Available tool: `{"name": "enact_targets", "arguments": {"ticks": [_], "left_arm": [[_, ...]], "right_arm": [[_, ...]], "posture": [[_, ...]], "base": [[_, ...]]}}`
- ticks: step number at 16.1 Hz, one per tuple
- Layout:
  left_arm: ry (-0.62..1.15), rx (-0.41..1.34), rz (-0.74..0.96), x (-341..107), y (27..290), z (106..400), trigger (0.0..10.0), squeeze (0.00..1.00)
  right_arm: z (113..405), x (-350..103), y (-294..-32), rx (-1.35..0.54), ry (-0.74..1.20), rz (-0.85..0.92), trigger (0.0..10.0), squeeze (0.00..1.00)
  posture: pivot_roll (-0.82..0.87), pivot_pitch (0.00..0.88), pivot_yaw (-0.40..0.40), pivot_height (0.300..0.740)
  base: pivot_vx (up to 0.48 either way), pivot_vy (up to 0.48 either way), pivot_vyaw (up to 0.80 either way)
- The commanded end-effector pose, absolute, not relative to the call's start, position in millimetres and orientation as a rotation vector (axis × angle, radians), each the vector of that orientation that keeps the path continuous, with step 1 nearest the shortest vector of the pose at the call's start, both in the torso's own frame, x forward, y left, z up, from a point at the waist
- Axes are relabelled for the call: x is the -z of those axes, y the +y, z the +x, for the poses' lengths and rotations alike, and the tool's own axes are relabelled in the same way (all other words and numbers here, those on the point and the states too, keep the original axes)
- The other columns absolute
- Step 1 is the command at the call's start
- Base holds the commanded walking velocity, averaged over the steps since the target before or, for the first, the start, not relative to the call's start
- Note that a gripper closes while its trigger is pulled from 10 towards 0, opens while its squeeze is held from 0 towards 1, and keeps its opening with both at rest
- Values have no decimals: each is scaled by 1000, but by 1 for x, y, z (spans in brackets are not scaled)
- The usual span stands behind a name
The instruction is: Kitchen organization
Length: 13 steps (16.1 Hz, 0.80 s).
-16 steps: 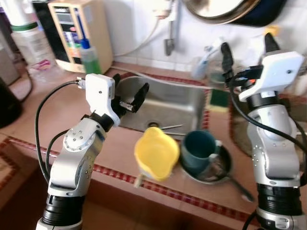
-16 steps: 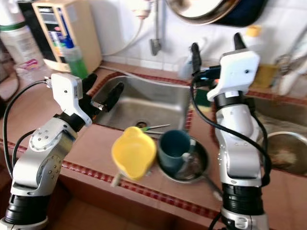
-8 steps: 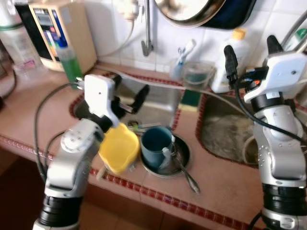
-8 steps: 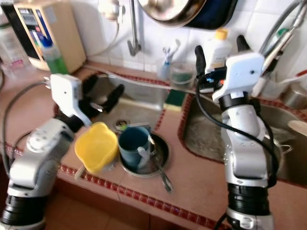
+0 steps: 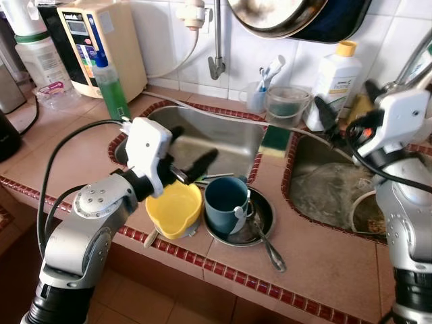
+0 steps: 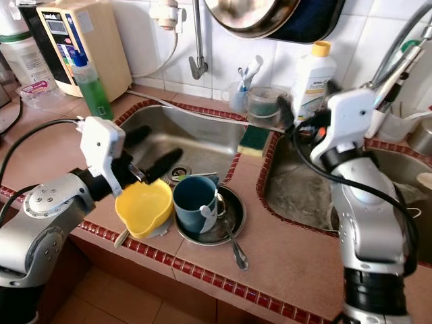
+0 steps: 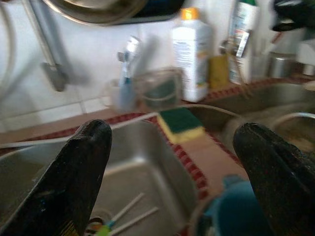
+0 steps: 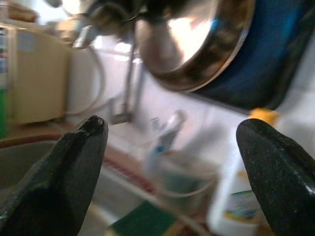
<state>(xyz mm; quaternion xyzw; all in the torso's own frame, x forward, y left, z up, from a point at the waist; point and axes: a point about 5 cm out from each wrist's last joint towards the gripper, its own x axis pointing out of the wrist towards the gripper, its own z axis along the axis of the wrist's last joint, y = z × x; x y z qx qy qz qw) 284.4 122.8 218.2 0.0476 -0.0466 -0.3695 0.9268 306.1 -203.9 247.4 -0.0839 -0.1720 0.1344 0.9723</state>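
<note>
My left gripper (image 5: 191, 152), fingers spread wide and empty, hovers just above the yellow pitcher (image 5: 174, 208) beside the teal mug (image 5: 225, 202) at the counter's near edge, where a careless descent could knock either off.

**Around the tiled kitchen counter**

A beige water appliance (image 5: 101, 42) stands in the counter's back left corner against the white wall tiles, with a large clear jug (image 5: 42, 57) just beside it at the counter's left edge. A tap (image 5: 216, 40) hangs from the wall over the left sink basin (image 5: 223, 138). A steel pan (image 5: 280, 15) and a dark blue one (image 5: 341, 17) hang on the wall above. The right sink basin (image 5: 324, 182) lies towards the counter's right edge. Red mosaic trim (image 5: 236, 273) lines the counter's front edge.
</note>
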Motion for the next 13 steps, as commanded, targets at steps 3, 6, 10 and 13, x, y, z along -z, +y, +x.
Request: {"name": "enact_targets", "arguments": {"ticks": [3, 6, 10, 13], "left_arm": [[-79, 796, 121, -221, 120, 282, 10000, 0], [-69, 812, 148, -221, 124, 282, 10000, 0], [-55, 838, 175, -221, 124, 286, 10000, 0], [-13, 910, 183, -219, 116, 289, 10000, 0]], "right_arm": [[285, -245, -201, -418, -306, -86, 10000, 0], [257, -234, -217, -510, -227, -87, 10000, 0], [224, -217, -212, -687, -105, -79, 10000, 0], [200, -206, -199, -838, -14, -28, 10000, 0]], "posture": [[-140, 70, 46, 740], [-150, 73, 54, 740], [-173, 79, 70, 740], [-183, 81, 84, 740]], "base": [[0, 0, 0], [0, 0, 0], [0, 0, 0], [0, 0, 0]]}}
